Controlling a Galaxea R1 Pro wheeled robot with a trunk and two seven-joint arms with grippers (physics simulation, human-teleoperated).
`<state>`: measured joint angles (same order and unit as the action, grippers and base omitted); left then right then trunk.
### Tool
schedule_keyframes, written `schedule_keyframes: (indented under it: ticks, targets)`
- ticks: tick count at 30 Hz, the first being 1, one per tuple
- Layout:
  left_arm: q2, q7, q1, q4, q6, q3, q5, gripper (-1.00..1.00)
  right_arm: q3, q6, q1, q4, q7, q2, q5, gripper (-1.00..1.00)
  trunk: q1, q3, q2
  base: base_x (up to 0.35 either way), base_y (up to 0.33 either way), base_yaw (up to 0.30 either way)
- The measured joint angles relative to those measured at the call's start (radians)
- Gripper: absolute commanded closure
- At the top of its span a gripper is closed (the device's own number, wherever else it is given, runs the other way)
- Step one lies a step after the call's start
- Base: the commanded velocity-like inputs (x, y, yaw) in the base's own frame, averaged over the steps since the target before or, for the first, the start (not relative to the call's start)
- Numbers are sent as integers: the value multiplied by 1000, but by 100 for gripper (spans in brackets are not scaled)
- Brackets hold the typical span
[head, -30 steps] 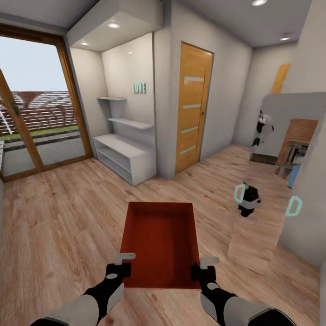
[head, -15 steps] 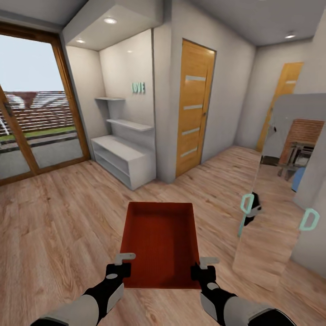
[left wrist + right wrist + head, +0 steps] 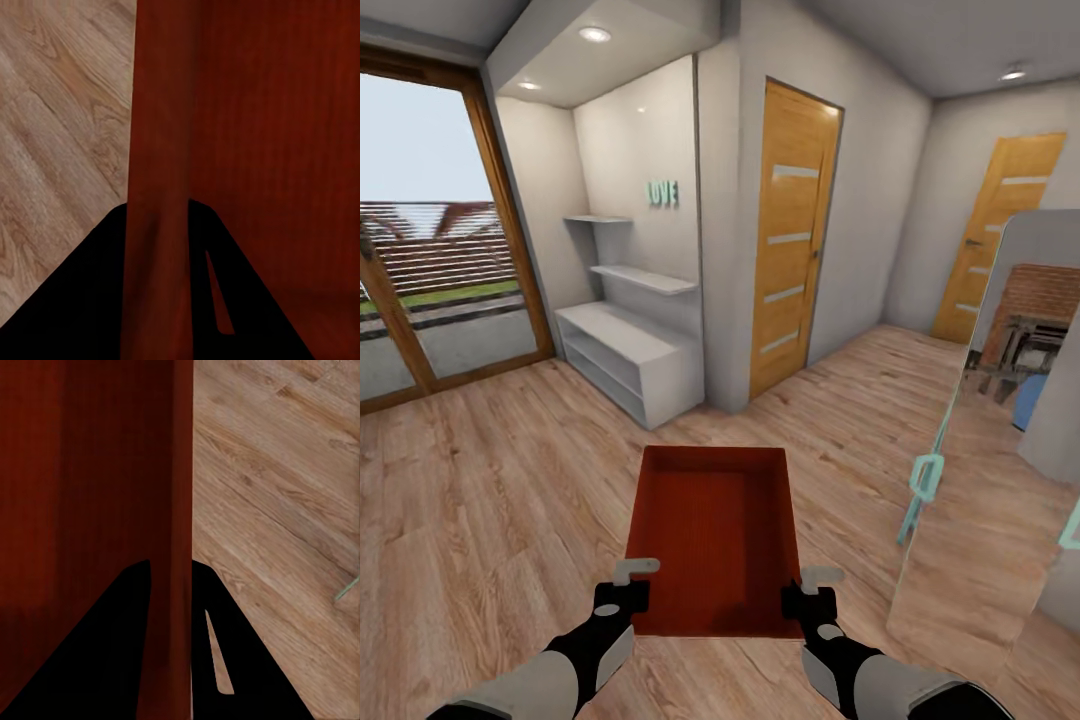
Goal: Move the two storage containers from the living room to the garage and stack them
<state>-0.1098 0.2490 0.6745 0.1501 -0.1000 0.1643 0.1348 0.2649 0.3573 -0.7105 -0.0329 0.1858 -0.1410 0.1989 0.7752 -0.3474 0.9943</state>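
One orange-red storage container (image 3: 715, 540) hangs level in front of me over the light wood plank floor (image 3: 490, 480), its open top facing up and its inside bare. My left gripper (image 3: 628, 578) is shut on its left wall near the close corner. My right gripper (image 3: 812, 585) is shut on its right wall at the matching corner. In the left wrist view the thin red wall (image 3: 157, 150) runs between the dark fingers of the left gripper (image 3: 157, 300). The right wrist view shows the container's wall (image 3: 180, 472) clamped by the right gripper (image 3: 171, 660).
A white shelf unit (image 3: 630, 355) stands in the alcove ahead on the left. Wood-framed glass doors (image 3: 430, 250) lie at far left. A shut wooden door (image 3: 790, 240) is straight ahead, another (image 3: 990, 235) at far right. A mirrored panel (image 3: 980, 480) with teal handles (image 3: 925, 475) stands close on the right.
The camera has moved with the robot: the alcove and glass doors slid left and a second wooden door came into view at right. Both grippers keep the same hold on the container.
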Motion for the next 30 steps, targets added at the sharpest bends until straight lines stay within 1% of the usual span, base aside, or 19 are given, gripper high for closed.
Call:
schedule_keyframes:
  ticks: [30]
  targets:
    - [0,-1,0,1,1,-1,-1,100,2,-1,0,0,0,0,3,100,0,0,0,323,0,-1]
